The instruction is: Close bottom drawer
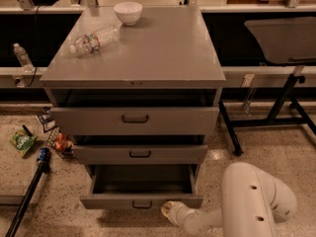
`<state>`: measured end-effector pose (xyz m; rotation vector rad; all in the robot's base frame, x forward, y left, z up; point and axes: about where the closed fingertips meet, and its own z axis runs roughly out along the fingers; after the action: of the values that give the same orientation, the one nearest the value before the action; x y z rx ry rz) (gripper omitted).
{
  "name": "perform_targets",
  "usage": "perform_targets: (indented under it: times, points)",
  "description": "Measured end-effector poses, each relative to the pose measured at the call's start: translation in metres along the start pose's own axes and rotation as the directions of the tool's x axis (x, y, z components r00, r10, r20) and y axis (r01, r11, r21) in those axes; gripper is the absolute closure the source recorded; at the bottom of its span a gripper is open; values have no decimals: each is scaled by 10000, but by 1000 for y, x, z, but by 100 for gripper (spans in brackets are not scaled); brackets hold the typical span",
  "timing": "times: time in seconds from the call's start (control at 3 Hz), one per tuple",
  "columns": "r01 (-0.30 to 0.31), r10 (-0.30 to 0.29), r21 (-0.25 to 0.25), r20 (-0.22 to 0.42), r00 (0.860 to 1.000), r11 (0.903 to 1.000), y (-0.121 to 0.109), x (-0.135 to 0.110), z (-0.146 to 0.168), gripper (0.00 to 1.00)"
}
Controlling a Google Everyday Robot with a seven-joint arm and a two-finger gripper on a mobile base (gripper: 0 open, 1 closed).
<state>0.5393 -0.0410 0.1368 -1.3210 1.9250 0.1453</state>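
The grey metal cabinet (pixel 133 63) stands in the middle with three drawers. The bottom drawer (pixel 141 200) is pulled out, its low flat grey front carrying a small black handle (pixel 141 205); its inside looks empty. The middle drawer (pixel 139 153) and the taller top drawer (pixel 135 120) stick out a little. My white arm comes in from the lower right, and my gripper (pixel 168 211) sits at the right part of the bottom drawer's front, touching or just in front of it.
A white bowl (pixel 128 12) and a lying plastic bottle (pixel 94 39) are on the cabinet top. Snack bags (pixel 22 142) and a black pole (pixel 27 194) lie on the floor at left. A black table frame (pixel 281 95) stands at right.
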Motion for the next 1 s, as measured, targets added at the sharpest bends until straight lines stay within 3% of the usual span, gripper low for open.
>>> perform_targets:
  times: [0.67,1.0]
  points:
    - [25,-47,655,324,9995,9978,-46,7,24,100]
    - [58,-82,716,343,9994,9974,-61,10,33,100]
